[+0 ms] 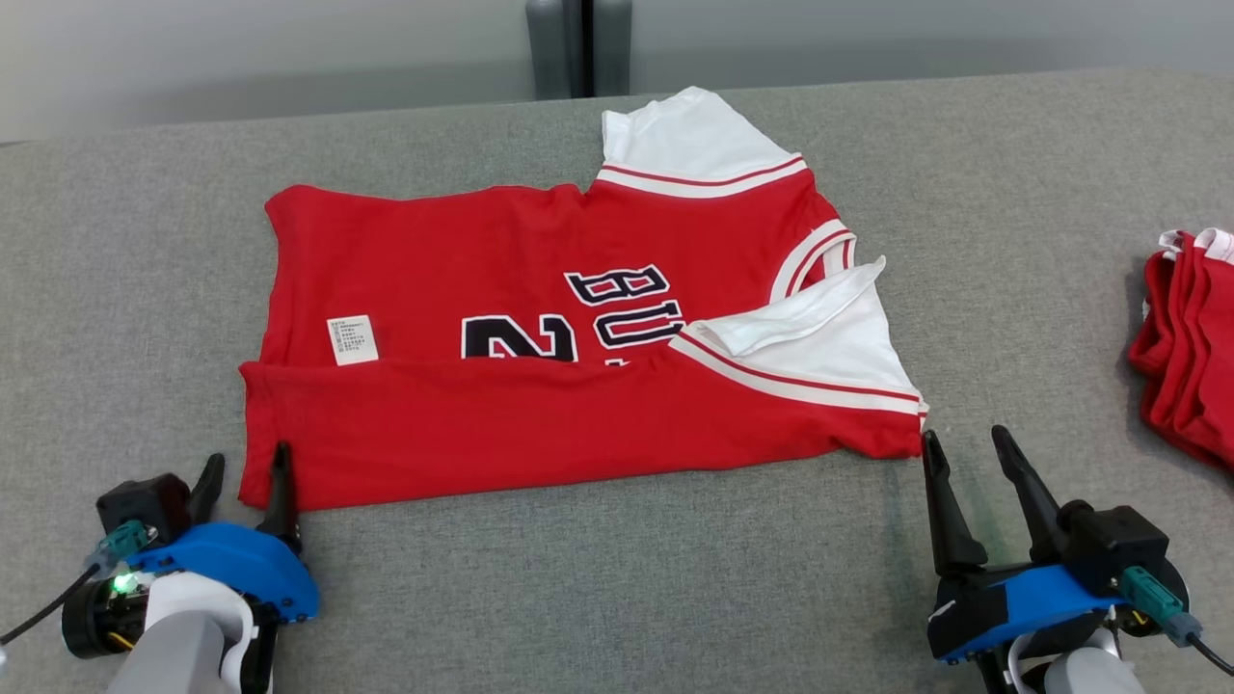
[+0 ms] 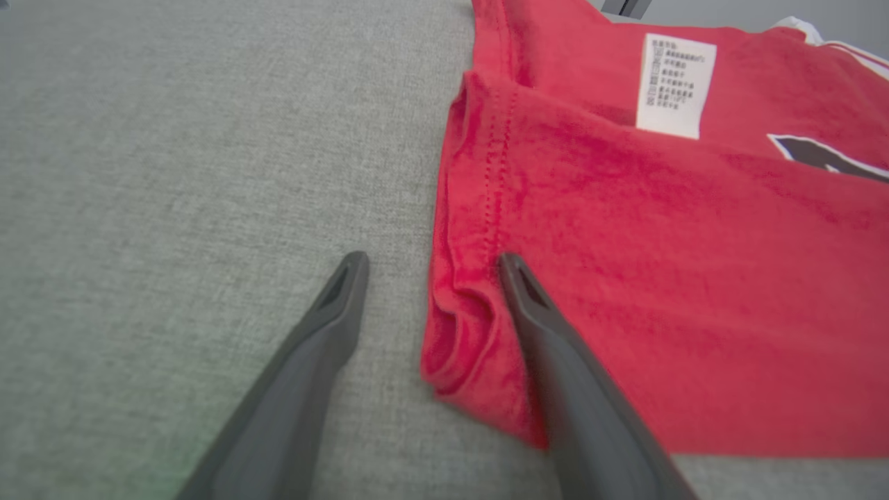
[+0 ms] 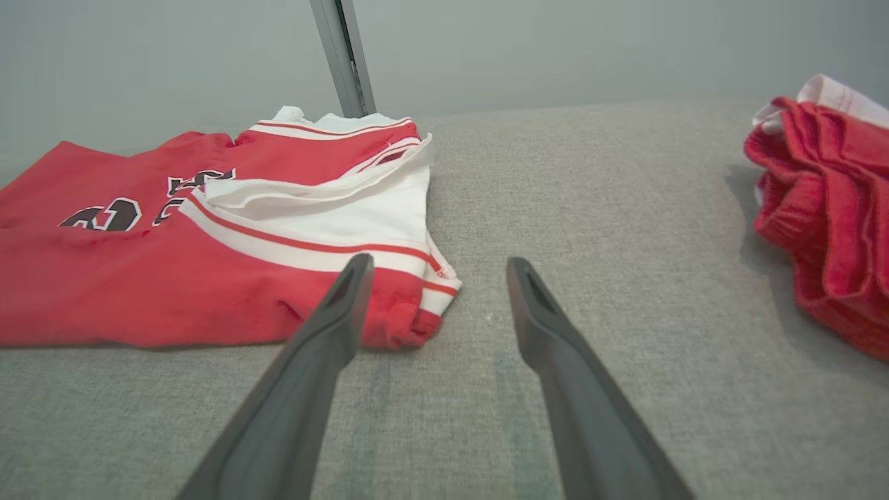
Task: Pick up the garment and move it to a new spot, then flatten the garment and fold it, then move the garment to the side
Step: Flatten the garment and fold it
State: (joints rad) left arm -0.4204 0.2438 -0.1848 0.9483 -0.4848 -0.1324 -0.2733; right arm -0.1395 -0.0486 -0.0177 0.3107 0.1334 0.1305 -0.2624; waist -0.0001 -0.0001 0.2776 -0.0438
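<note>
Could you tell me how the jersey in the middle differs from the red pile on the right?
The jersey lies spread out, near edge folded over; the red pile is bunched in layers. The jersey shows dark lettering and a white label; the red pile shows neither. Both are red with white trim.

A red jersey (image 1: 540, 424) is lying partly folded on the grey desk (image 1: 617, 598). The left hand (image 1: 248, 455) is resting open at its near left corner, the right hand (image 1: 964, 434) open beside its near right corner. Other red clothes (image 1: 1186, 357) are lying at the right.
</note>
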